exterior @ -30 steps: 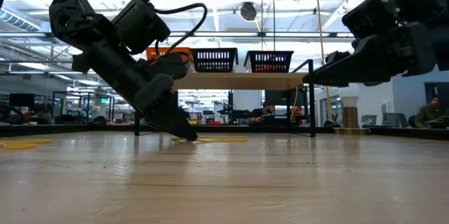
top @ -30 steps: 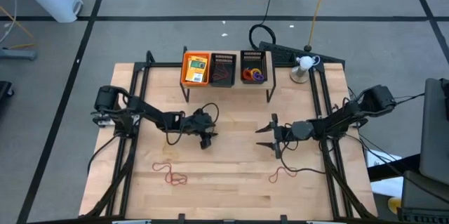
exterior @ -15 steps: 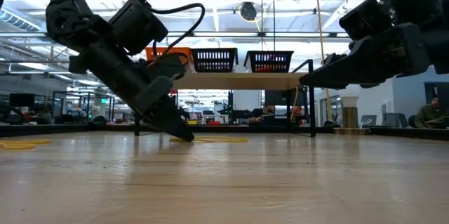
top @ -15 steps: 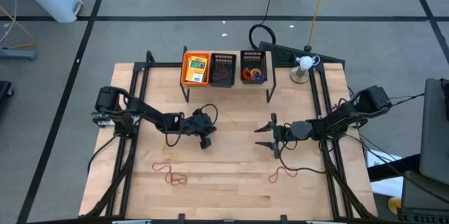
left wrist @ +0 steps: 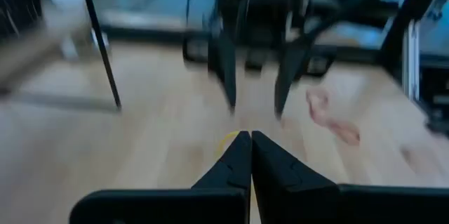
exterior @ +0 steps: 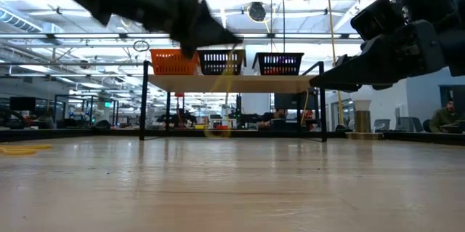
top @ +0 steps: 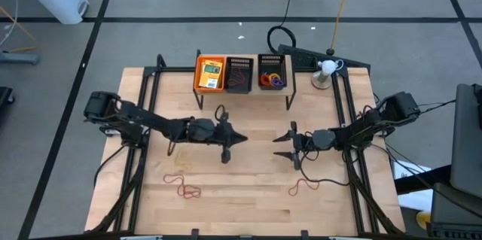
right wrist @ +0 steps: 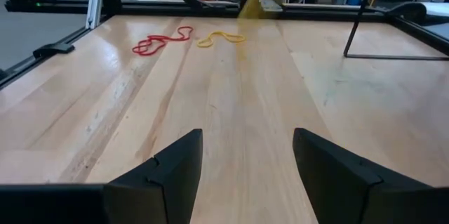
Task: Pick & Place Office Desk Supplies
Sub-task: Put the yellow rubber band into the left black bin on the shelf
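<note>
A thin yellow rubber band [exterior: 220,90] hangs pinched in the left gripper [top: 239,138], whose fingers [left wrist: 235,159] are pressed together, lifted above the middle of the surface [top: 248,195]. The right gripper [top: 284,146] hovers facing it, fingers [right wrist: 165,175] spread, holding nothing. No writing is readable.

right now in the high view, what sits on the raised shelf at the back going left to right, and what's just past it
orange tray with a yellow-orange packet → black mesh tray of red-brown rubber bands → black mesh tray of coloured rings → small white object on a round base, off the shelf's right end
</note>
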Controlling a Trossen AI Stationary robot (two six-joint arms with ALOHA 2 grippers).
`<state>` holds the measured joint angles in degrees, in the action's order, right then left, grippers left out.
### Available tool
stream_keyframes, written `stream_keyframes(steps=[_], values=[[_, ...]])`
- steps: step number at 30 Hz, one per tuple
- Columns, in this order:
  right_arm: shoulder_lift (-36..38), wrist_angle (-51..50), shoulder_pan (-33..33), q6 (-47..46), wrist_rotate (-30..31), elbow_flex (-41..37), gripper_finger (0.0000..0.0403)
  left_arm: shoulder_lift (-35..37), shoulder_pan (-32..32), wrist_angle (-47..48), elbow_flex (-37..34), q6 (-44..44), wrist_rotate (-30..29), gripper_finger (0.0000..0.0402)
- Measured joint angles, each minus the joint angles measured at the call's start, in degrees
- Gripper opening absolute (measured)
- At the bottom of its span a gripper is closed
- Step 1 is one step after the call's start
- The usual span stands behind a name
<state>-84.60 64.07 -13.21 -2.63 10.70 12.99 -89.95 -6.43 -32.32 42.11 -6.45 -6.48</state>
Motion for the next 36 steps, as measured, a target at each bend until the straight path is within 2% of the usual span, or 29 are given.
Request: stream_keyframes(steps=[10, 16, 26, 36], values=[[0.0, -1.27, 0.0, -1.2, 0.0, -0.02, 0.0212, 11.33, -0.77, 7.38, 6.76, 13.2, -9.04, 0.0], [0.0, -1.41, 0.0, -1.22, 0.0, -0.02, 0.0212, 13.82, 0.05, 11.81, 13.72, 22.33, -14.8, 0.0], [0.0, -2.21, 0.0, -1.25, 0.0, -0.02, 0.0212, 13.9, 4.83, 22.17, 27.94, 28.73, -16.16, 0.0], [0.0, -2.25, 0.0, -1.25, 0.0, -0.02, 0.0212, 13.9, 12.34, 24.54, 30.7, 26.94, -15.76, 0.0]])
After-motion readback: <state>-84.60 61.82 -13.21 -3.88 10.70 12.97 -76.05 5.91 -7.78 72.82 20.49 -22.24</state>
